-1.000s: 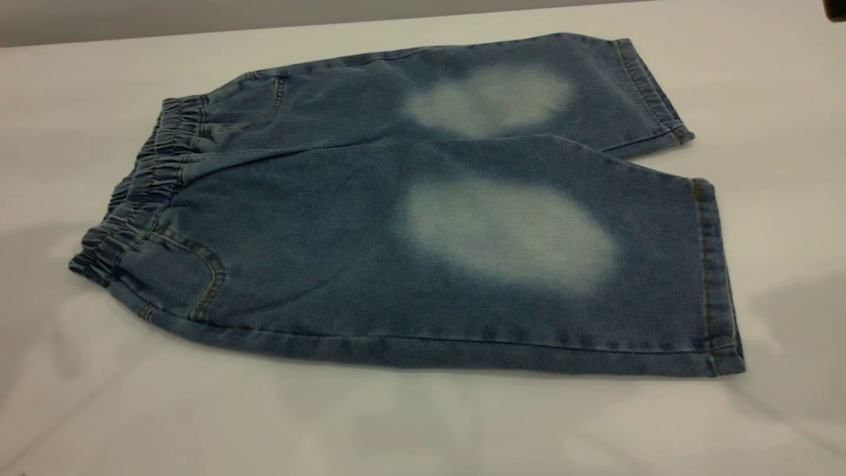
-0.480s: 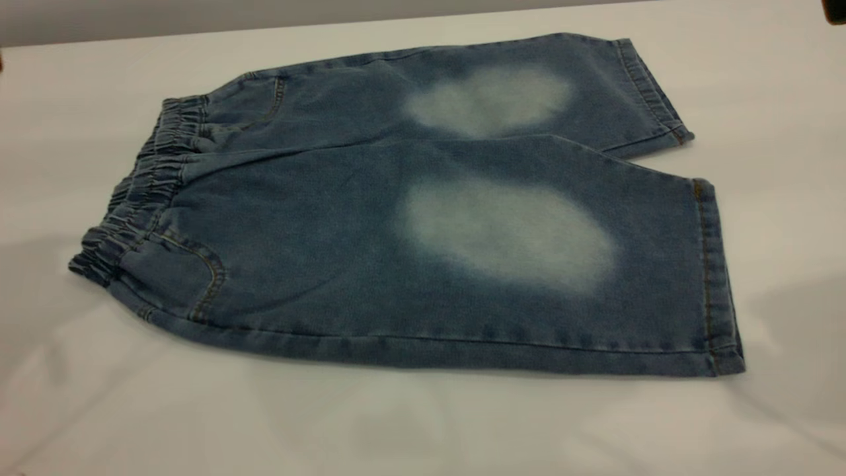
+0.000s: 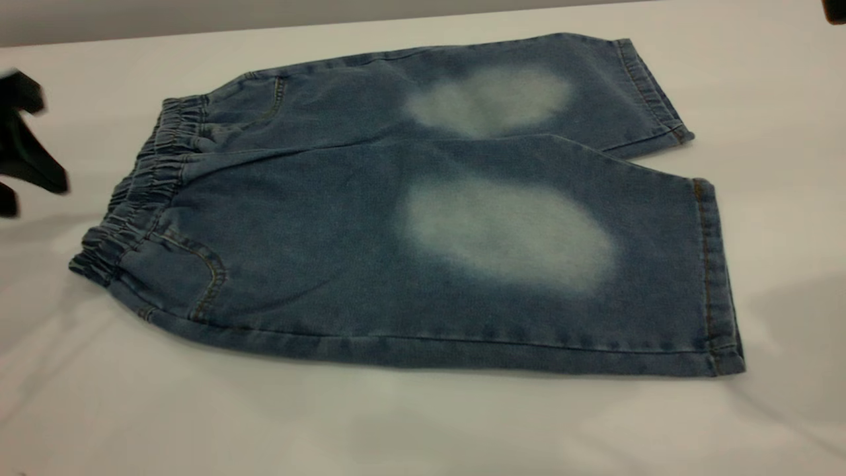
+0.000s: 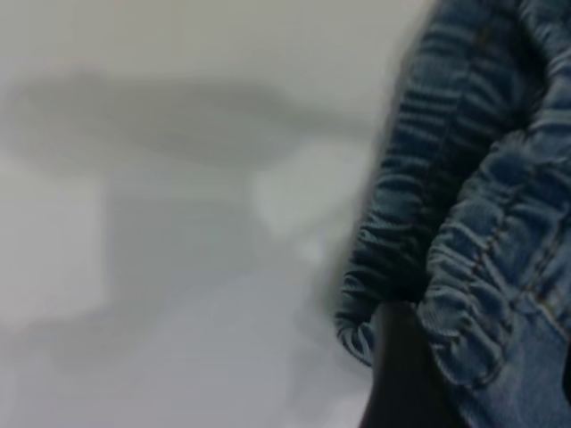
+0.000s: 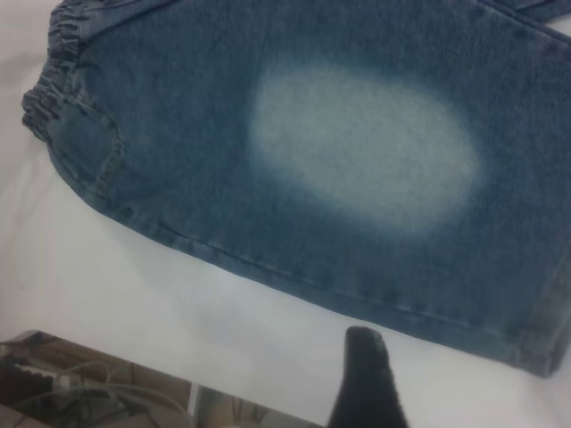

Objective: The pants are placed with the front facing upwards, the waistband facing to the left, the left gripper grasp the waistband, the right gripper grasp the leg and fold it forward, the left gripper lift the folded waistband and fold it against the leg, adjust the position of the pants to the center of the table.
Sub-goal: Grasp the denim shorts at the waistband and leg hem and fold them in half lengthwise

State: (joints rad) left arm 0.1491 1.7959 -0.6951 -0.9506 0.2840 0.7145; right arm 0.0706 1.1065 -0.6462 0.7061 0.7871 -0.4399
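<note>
Pants [image 3: 423, 218] flat on table [image 3: 423, 423]; left hand [image 3: 23, 149] open beside waistband [image 3: 142, 192].

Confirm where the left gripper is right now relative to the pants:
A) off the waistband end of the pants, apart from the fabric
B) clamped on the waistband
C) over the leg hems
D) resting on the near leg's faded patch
A: in the exterior view the left gripper sits beyond the waistband, with bare table between them; the pants lie flat and unfolded.
</note>
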